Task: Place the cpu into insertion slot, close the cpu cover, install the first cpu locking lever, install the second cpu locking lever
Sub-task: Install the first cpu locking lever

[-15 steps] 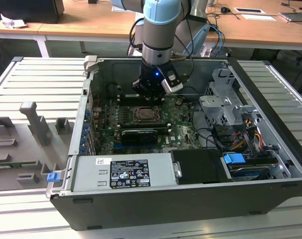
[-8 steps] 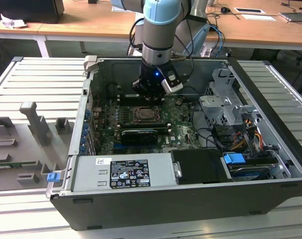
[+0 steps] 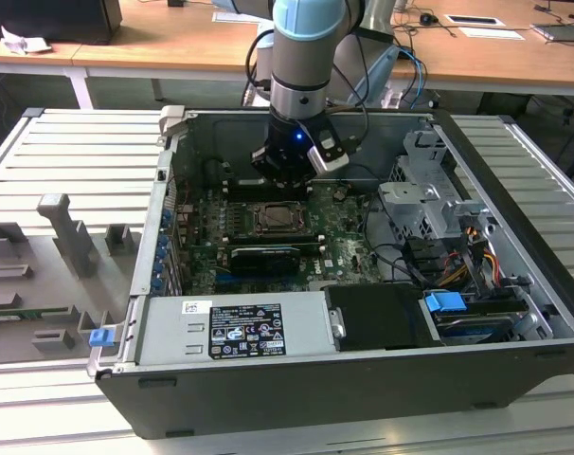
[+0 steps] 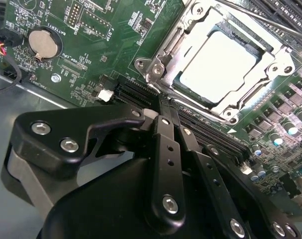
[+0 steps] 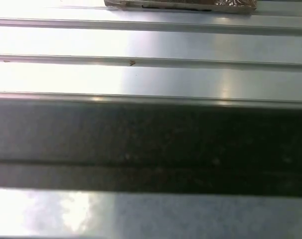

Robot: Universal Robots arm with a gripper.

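So the cpu (image 4: 218, 62) is already sitting flat in the insertion slot (image 4: 191, 89), pale metal face up, and the cpu cover (image 4: 178, 50) lies down around it, so the chip shows through the cover's square window. In the second wrist view the gripper (image 4: 163, 110) hangs just off one edge of the socket, over the black slots next to it, and its fingers look pressed together with nothing between them. From the fingertips, the socket lies straight ahead and a little lower, close but not touching. The chip is square, so there's no real long axis; its sides run parallel to the cover frame. A thin metal rod (image 4: 270, 21) runs along the far side of the socket, probably a locking lever, though I can't tell if it's latched. In the exterior view the gripper (image 3: 289, 180) hangs directly behind the socket (image 3: 279, 218), inside the open computer case (image 3: 514, 370).
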